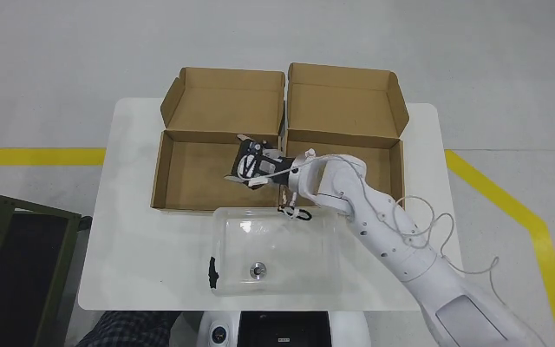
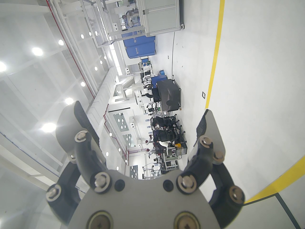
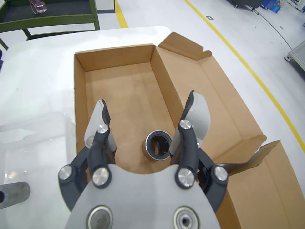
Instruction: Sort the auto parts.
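My right gripper (image 1: 247, 160) (image 3: 147, 100) hangs open over the left cardboard box (image 1: 186, 186) (image 3: 124, 89), near its right wall. On the box floor, beneath and between the spread fingers, lies a metal bearing ring (image 3: 157, 145) with a dark bore; nothing touches it. In the clear plastic bin (image 1: 321, 260) at the table's front lie a round metal part (image 1: 257, 271) and, by its left wall, a black part (image 1: 212, 273). My left gripper (image 2: 143, 109) is open, holds nothing and points out into the room.
A second open cardboard box (image 1: 381, 160) stands right of the first, both with lids folded back. A dull metal cylinder (image 3: 14, 193) lies in the clear bin (image 3: 35, 144). A green cart (image 1: 35, 252) stands off the table's left.
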Robot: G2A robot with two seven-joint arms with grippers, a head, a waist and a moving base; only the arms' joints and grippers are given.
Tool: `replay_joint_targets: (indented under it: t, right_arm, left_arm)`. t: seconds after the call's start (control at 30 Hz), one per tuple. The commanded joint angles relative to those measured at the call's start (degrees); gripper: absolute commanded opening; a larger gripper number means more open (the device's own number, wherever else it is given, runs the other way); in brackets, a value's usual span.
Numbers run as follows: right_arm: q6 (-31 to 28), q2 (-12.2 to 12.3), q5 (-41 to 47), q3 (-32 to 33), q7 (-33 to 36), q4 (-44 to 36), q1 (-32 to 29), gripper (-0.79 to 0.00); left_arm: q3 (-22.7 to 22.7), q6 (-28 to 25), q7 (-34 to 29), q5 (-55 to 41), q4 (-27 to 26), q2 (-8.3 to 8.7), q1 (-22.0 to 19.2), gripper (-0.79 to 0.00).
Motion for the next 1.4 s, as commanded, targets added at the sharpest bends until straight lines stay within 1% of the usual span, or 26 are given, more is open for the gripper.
replay_joint_targets:
  t: [0.0,0.07,0.27,0.47,0.63,0.93,1.0,1.2,1.3,1.37]
  right_arm:
    - [-1.62,0.55,-0.64,0.73,0.62,-3.57,-2.01,-0.169]
    - [-2.91,1.1,-1.5,1.41,1.47,-7.29,-4.19,-0.135]
    - [-6.9,2.65,-2.96,3.07,3.65,-15.97,-10.82,-0.117]
    - [-10.59,3.91,-4.12,3.58,4.21,-20.69,-16.82,-0.114]
    - [-13.89,4.9,-7.75,2.99,5.81,-23.29,-20.74,-0.099]
    - [-15.56,6.3,-11.3,3.44,5.18,-23.62,-26.02,-0.08]
    - [-15.52,6.52,-12.03,3.67,5.13,-23.27,-26.57,-0.062]
    - [-14.96,7.02,-14.29,4.5,5.31,-22.1,-26.9,-0.037]
    - [-15.2,7.21,-14.64,4.8,5.43,-21.54,-26.79,-0.003]
    - [-15.06,7.28,-14.46,5.06,5.34,-21.07,-26.53,0.0]
  left_arm:
    - [0.0,0.0,0.0,0.0,0.0,0.0,0.0,0.0]
    - [0.0,0.0,0.0,0.0,0.0,0.0,0.0,0.0]
    - [0.0,0.0,0.0,0.0,0.0,0.0,0.0,0.0]
    - [0.0,0.0,0.0,0.0,0.0,0.0,0.0,0.0]
    - [0.0,0.0,0.0,0.0,0.0,0.0,0.0,0.0]
    - [0.0,0.0,0.0,0.0,0.0,0.0,0.0,0.0]
    - [0.0,0.0,0.0,0.0,0.0,0.0,0.0,0.0]
    - [0.0,0.0,0.0,0.0,0.0,0.0,0.0,0.0]
    - [0.0,0.0,0.0,0.0,0.0,0.0,0.0,0.0]
    - [0.0,0.0,0.0,0.0,0.0,0.0,0.0,0.0]
